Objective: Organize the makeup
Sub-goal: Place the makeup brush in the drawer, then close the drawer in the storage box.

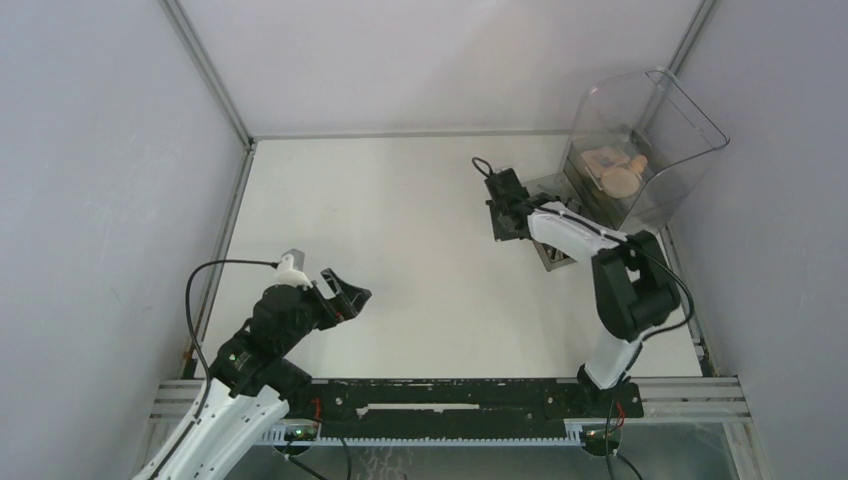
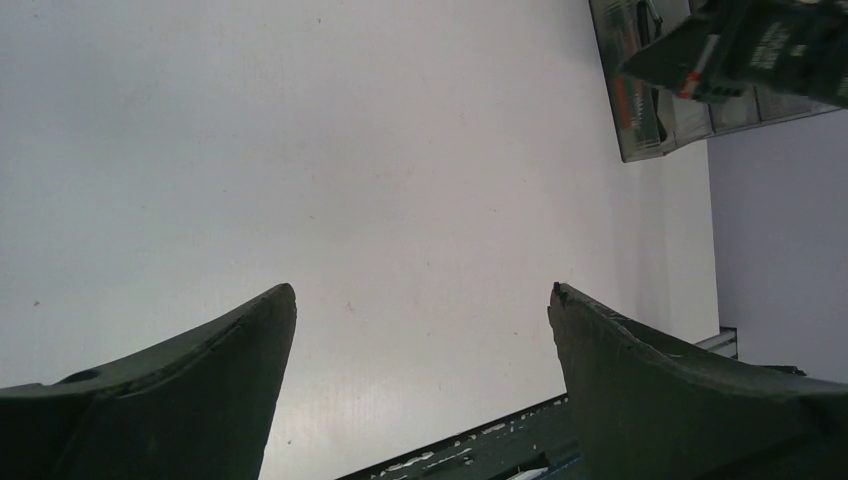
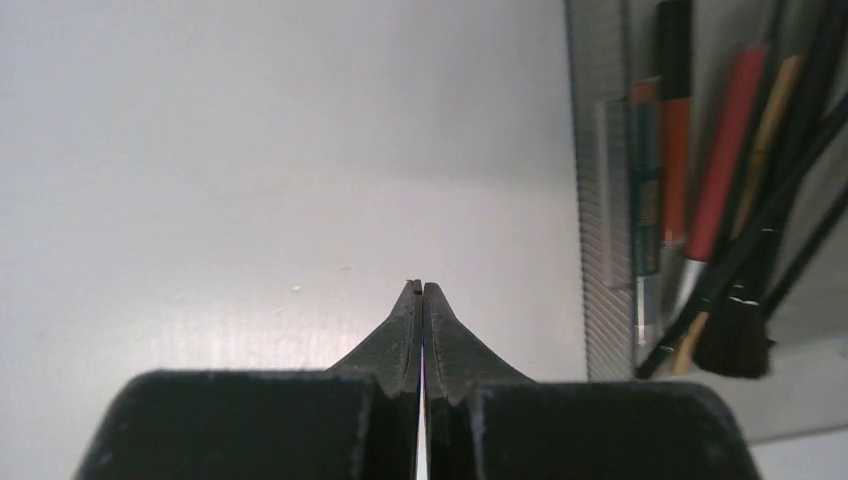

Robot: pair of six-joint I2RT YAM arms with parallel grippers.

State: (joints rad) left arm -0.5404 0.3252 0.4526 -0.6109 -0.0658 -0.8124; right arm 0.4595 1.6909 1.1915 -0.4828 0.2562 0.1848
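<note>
White tabletop (image 1: 400, 250) fills most of the scene, closed in by pale grey walls (image 1: 100, 150). Far off to the right of the left gripper (image 2: 422, 290) and just behind the right gripper (image 3: 421, 287) stands a large smoky clear organizer box (image 1: 690, 130), its open top tilted back toward the corner. Inside it, behind the right gripper, lie a pink palette (image 1: 603, 157) and a round beige compact (image 1: 620, 180).

Low at the near left, the left gripper hovers over bare table with its jaws spread wide and nothing between them. The right gripper's jaws are pressed tight together, holding nothing, their tips above bare table.

Just to the right of those closed tips lies a ribbed clear tray (image 3: 600, 200). It holds long, thin makeup pieces bundled side by side: a red brush handle (image 3: 725, 150), an orange-red pencil (image 3: 675, 150), a tan pencil (image 3: 770, 120), several thin black handles, and a black brush (image 3: 735, 340) whose bristle head is nearest the gripper body.
</note>
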